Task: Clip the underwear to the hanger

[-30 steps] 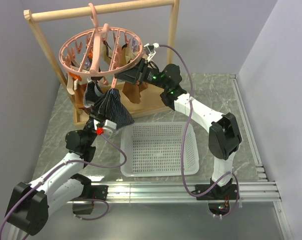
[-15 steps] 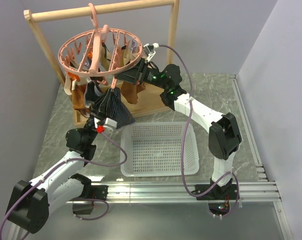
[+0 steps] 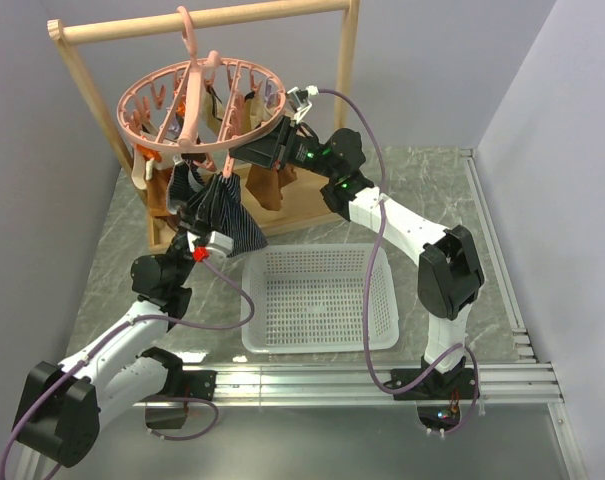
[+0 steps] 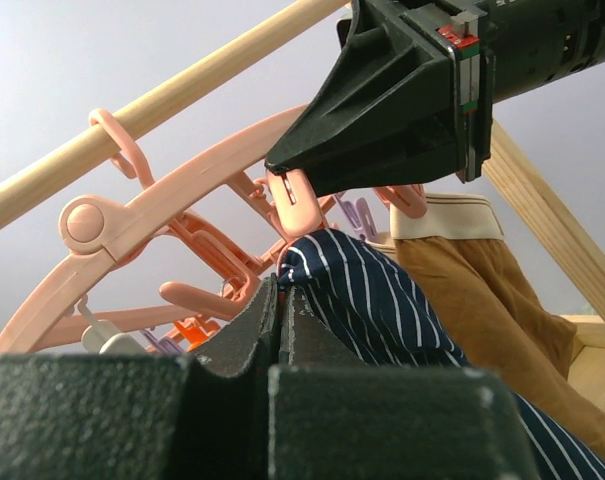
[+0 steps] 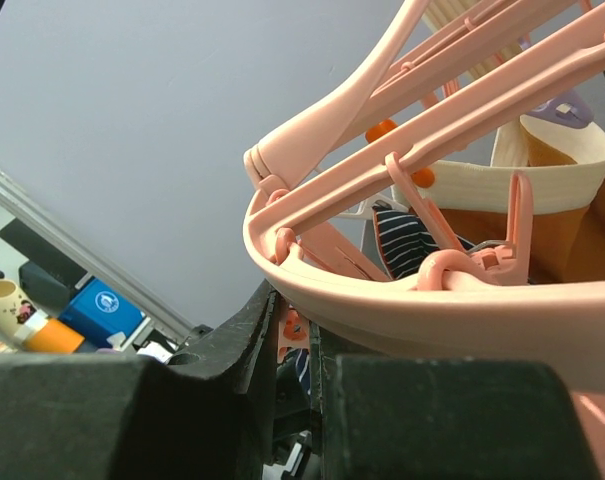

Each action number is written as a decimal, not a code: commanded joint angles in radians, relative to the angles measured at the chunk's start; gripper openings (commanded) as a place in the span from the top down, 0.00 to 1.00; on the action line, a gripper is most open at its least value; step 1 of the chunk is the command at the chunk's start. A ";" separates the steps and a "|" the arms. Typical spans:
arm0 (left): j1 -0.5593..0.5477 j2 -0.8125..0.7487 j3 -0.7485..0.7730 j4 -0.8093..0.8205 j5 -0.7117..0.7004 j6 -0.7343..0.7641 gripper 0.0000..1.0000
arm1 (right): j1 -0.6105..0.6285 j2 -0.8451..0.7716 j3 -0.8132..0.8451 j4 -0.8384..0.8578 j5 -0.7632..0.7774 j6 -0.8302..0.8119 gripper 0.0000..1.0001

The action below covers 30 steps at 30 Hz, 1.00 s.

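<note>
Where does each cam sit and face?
Top: above and behind the bases, looking down on basket, hanger, underwear; both arms show.
Left wrist: under the hanger, looking up; left gripper shut on the underwear, right gripper pinching a clip.
Right wrist: at the hanger's rim, looking up; own fingers show.
Shared: both wrist views catch hanger and underwear.

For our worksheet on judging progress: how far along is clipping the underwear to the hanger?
Done: the underwear is lifted to the hanger, beside a brown garment already clipped. In hand: the left gripper is shut on its top edge, the right gripper squeezes a clip just above. Left: seat the edge in that clip and let go.
</note>
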 commanded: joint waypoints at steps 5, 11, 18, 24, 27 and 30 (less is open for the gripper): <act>0.010 0.009 0.056 0.014 0.000 -0.018 0.99 | 0.008 -0.017 0.018 0.066 -0.066 0.003 1.00; 0.009 0.018 0.080 0.002 0.008 -0.028 0.99 | 0.011 -0.011 0.021 0.060 -0.070 0.005 1.00; 0.010 0.027 0.091 0.001 0.011 -0.021 0.99 | 0.016 -0.004 0.030 0.058 -0.075 0.003 1.00; 0.009 0.029 0.096 0.002 0.016 -0.021 0.99 | 0.017 -0.001 0.030 0.045 -0.073 0.003 0.99; 0.009 0.029 0.096 -0.001 0.017 -0.018 1.00 | 0.019 -0.001 0.033 0.040 -0.070 0.005 0.80; 0.009 0.029 0.096 -0.001 0.019 -0.018 1.00 | 0.019 0.000 0.036 0.037 -0.072 0.006 0.66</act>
